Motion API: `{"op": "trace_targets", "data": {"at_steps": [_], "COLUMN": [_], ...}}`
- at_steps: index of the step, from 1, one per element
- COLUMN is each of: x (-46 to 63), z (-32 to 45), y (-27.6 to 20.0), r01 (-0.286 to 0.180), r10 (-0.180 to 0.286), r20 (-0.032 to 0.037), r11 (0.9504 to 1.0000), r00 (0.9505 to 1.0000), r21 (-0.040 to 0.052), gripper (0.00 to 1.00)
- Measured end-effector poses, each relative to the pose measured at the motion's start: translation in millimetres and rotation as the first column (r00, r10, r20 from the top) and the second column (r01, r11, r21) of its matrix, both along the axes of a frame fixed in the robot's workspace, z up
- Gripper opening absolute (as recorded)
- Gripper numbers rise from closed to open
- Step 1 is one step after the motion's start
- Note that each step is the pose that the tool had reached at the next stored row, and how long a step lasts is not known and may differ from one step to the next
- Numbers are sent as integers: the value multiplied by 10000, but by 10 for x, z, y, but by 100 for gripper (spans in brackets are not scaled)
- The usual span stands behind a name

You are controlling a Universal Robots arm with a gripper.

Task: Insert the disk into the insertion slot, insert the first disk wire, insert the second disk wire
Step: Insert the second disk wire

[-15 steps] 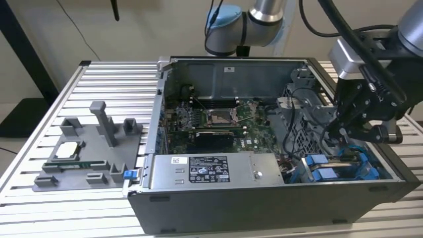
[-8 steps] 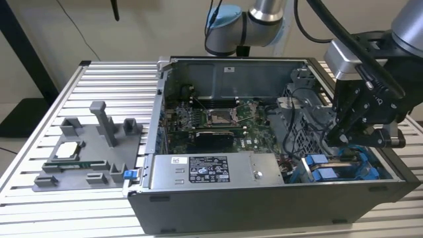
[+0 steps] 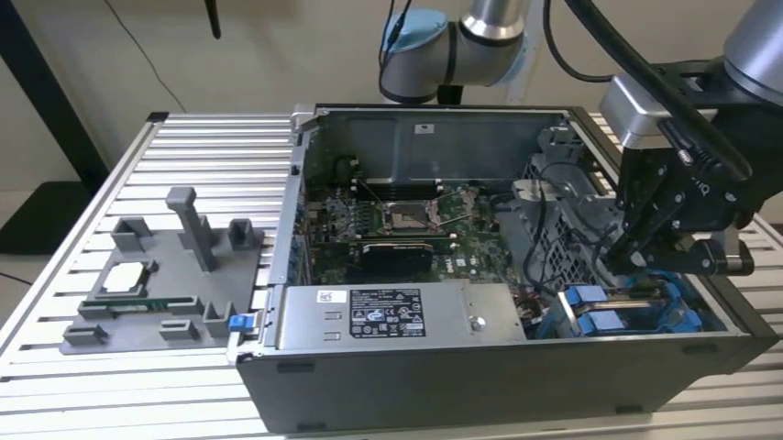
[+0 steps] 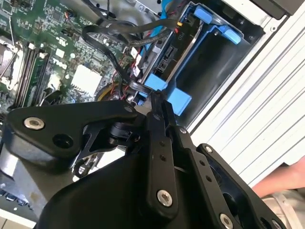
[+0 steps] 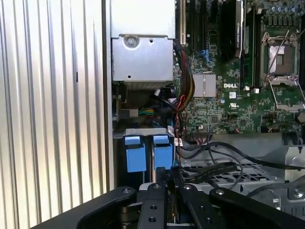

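Gripper (image 3: 646, 259) is down inside the open PC case (image 3: 490, 385) at the drive bay on the exterior view's right; fingers look nearly together but what's between them is hidden, so grip state unclear; disk (image 5: 143, 152) in blue carrier sits in the insertion slot (image 4: 214, 67), black cables (image 4: 114, 33) just beside it; motherboard (image 3: 391, 220) well apart.

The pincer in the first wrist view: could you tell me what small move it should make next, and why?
Probably a short, slow push toward the disk: the pincer sits just short of its blue carrier, the disk already lies in the drive cage, and a black wire reaches the pincer's tip.
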State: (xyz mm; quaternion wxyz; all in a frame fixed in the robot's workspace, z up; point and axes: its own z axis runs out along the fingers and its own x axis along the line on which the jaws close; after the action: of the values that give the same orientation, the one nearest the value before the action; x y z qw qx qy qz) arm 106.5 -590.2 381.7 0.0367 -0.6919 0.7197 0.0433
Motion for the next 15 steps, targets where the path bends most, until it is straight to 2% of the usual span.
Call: {"op": "trace_targets", "data": {"at_steps": [15], "x": [0], "z": [-6], "y": [0], "r01": [0], "r10": [0], "r20": [0], "r11": [9999], "r00": [10000], "r21": [-119], "gripper": [0]}}
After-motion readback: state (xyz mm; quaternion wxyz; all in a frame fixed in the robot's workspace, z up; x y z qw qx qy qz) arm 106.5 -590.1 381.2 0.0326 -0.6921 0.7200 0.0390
